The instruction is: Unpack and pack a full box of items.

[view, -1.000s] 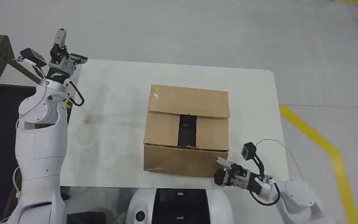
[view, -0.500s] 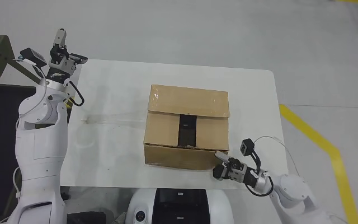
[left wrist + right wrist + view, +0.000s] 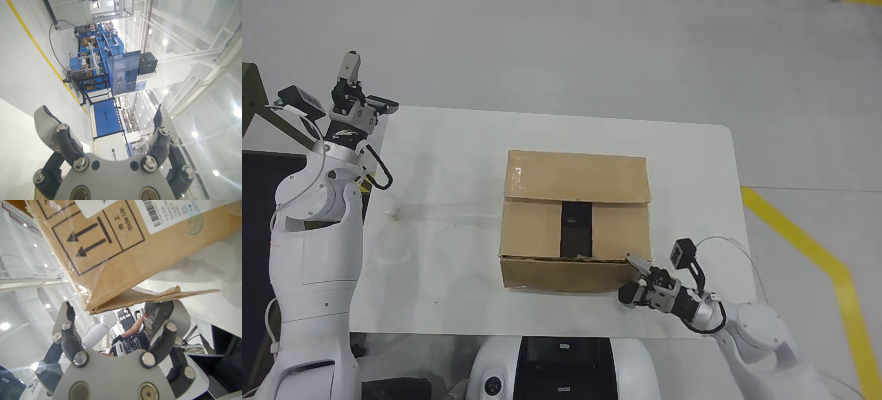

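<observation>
The white worktop (image 3: 442, 170) carries the brown cardboard box (image 3: 577, 180) at its middle, with the top flaps folded over and a dark gap between the near ones. The right pincer (image 3: 632, 291) sits at the box's 5 o'clock corner, fingers spread either side of the cardboard edge, not clamped. The left pincer (image 3: 348, 68) hangs beyond the worktop's 10 o'clock corner, fingers spread, holding nothing.
</observation>
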